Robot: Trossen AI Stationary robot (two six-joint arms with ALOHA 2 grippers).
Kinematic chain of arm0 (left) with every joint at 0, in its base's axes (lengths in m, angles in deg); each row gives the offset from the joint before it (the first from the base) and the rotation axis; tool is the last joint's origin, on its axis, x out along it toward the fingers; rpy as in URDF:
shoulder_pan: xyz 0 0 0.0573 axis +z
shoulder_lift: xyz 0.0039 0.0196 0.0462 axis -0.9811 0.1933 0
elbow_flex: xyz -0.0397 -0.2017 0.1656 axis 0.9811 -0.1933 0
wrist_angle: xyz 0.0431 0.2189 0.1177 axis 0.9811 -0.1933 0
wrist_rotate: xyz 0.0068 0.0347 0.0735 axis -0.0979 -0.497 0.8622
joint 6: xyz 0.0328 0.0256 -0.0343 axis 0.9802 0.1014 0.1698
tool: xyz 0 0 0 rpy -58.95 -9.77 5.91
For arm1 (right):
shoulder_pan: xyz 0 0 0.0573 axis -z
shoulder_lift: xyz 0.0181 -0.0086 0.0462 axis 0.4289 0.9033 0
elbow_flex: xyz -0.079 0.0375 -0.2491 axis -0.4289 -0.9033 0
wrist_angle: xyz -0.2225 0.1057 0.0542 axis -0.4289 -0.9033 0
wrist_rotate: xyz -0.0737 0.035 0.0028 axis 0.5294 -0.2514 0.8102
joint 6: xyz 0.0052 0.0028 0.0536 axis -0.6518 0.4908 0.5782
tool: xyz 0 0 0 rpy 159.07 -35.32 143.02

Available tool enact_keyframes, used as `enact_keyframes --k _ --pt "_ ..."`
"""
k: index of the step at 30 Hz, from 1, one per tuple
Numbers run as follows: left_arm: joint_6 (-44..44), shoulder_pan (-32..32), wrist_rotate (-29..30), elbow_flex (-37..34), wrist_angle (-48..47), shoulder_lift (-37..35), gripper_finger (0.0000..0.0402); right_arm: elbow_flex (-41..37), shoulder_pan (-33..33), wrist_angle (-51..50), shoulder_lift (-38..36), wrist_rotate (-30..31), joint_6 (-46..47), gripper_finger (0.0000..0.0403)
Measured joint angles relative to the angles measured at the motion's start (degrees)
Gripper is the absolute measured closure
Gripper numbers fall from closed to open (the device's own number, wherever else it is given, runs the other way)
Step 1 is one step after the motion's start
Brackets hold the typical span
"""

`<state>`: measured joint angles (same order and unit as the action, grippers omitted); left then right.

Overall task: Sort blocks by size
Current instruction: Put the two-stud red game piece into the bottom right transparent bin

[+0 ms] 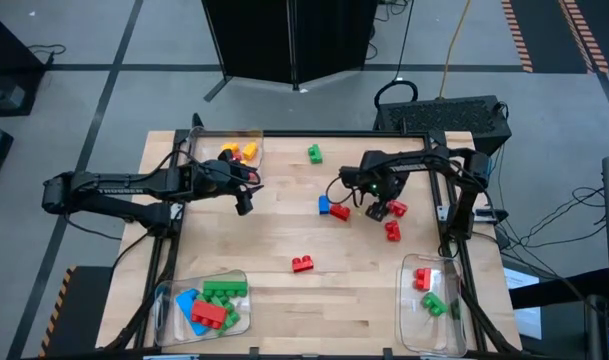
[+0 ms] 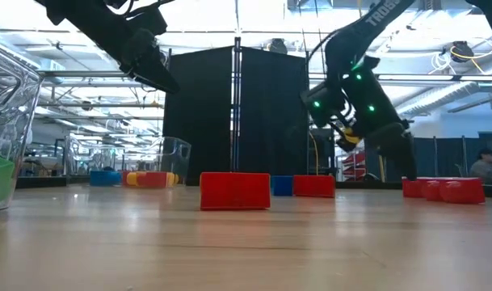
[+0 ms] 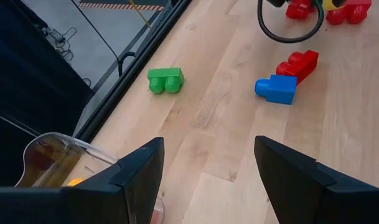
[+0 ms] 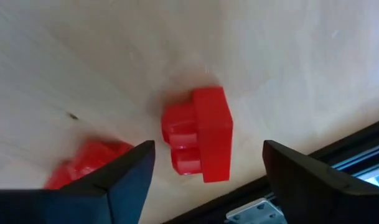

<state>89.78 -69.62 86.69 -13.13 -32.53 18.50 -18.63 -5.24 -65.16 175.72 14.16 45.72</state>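
Above red block [image 4: 198,134], right pincer [image 4: 205,168] wide open, empty; left pincer [image 3: 208,171] open.

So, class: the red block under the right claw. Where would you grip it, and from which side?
Come straight down from above, where the open right claw hangs. The red block lies on its side, studs sideways, so pinch its two flat faces across the narrow width. Another red block lies close by, so keep clear of it.

A red block [image 4: 198,135] is seen lying on the wooden table [image 4: 289,50], framed between the spread fingers [image 4: 117,171] of the right gripper [image 4: 205,177]. A second red block [image 4: 83,163] is partly hidden behind one finger.
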Motion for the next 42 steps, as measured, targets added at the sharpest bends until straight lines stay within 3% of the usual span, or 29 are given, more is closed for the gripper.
enact_keyframes --k 5,10,23,34,42 --pt "0.00 0.00 0.00 0.01 0.21 0.00 0.0151 -3.97 0.00 3.41 0.00 -0.20 0.07 0.0102" --pt "0.02 0.00 0.30 0.02 0.24 0.00 0.0151 -4.61 0.00 7.56 0.00 -0.32 -0.98 0.0113" --pt "0.02 0.00 0.39 0.02 0.22 0.00 0.0151 -5.79 0.00 5.93 -0.04 -2.27 0.40 0.0253" --pt "0.04 0.00 0.46 0.02 0.24 0.00 0.0151 -5.69 -0.09 3.11 -1.45 -3.87 1.64 0.0232" --pt "0.04 0.00 0.48 0.02 0.66 0.00 0.0151 -0.33 -2.35 2.15 -7.91 -5.45 4.76 0.0250"
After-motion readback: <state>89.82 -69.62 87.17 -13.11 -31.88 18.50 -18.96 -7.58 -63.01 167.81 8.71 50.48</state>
